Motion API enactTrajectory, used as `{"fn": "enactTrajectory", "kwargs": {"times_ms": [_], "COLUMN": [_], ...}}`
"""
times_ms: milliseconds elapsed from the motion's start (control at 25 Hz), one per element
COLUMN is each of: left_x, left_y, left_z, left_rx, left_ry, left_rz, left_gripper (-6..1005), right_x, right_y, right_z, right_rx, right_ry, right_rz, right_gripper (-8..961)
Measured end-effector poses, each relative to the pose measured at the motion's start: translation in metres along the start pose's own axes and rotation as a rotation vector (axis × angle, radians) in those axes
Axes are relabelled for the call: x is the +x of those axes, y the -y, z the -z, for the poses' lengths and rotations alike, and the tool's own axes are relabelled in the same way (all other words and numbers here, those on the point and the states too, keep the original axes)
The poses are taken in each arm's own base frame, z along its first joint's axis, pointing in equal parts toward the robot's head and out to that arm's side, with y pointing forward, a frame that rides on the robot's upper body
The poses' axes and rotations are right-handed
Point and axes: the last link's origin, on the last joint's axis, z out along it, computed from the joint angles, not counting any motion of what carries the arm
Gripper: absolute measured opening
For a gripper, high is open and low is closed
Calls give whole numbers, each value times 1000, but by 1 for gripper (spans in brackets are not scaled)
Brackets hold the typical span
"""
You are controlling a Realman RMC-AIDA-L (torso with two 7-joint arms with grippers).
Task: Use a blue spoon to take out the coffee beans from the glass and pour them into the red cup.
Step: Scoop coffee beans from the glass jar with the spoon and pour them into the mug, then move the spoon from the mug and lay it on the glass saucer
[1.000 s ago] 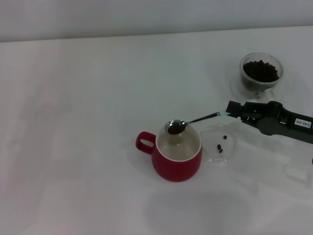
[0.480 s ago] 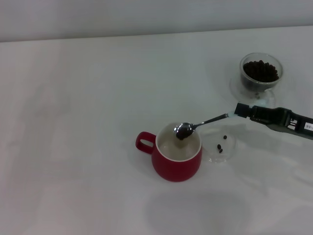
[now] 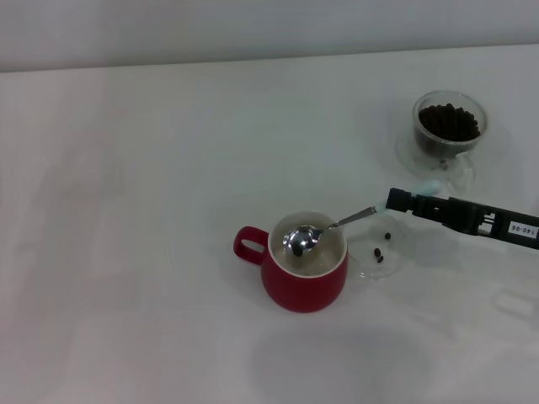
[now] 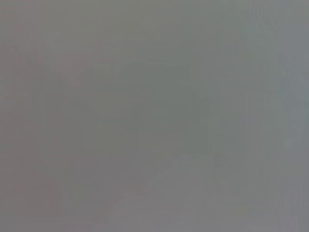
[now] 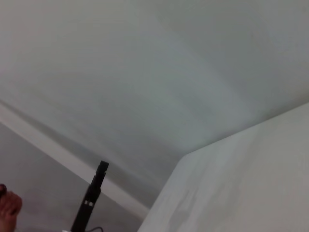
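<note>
The red cup (image 3: 304, 278) stands near the table's middle with its handle pointing to the robot's left. The blue spoon (image 3: 337, 225) slants down into it, and its shiny bowl sits just inside the cup's mouth with a dark spot on it. My right gripper (image 3: 393, 202) is shut on the spoon's handle end, to the right of the cup; the pale handle is mostly hidden in the fingers. The glass (image 3: 449, 128), full of coffee beans (image 3: 450, 120), stands at the back right beyond the gripper. The left gripper is out of view.
A flat clear saucer (image 3: 396, 252) lies just right of the red cup with a few loose beans (image 3: 380, 252) on it, under the spoon's neck. The right wrist view shows white table and wall with a black stand (image 5: 90, 198). The left wrist view is plain grey.
The spoon bowl dropped from above the cup's rim down into its mouth. The dark beans it carried no longer fill the bowl. The right gripper shifted slightly left.
</note>
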Motion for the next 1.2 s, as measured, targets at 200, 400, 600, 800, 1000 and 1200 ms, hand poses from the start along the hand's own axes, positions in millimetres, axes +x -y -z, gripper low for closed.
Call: {"fn": "enactTrajectory", "kwargs": {"times_ms": [200, 400, 600, 800, 1000, 1200], "left_x": [0, -1, -1, -1, 0, -1], "left_y": [0, 1, 1, 2, 3, 3], "left_z": [0, 1, 1, 1, 0, -4], "left_rx": [1, 5, 8, 12, 15, 15], "left_ry": [2, 4, 5, 4, 5, 14], "left_rz": [0, 0, 0, 0, 0, 0], "left_gripper": [503, 502, 503, 504, 504, 503], "right_x": [-2, -4, -9, -22, -30, -31], "right_y": [4, 8, 3, -5, 2, 11], "right_z": [-1, -1, 3, 15, 43, 86], "right_rx": [27, 53, 24, -24, 39, 160], "right_ry": [11, 20, 21, 96, 143, 215], "right_rz": [41, 72, 137, 66, -15, -15], "right_gripper": [140, 140, 141, 141, 141, 142]}}
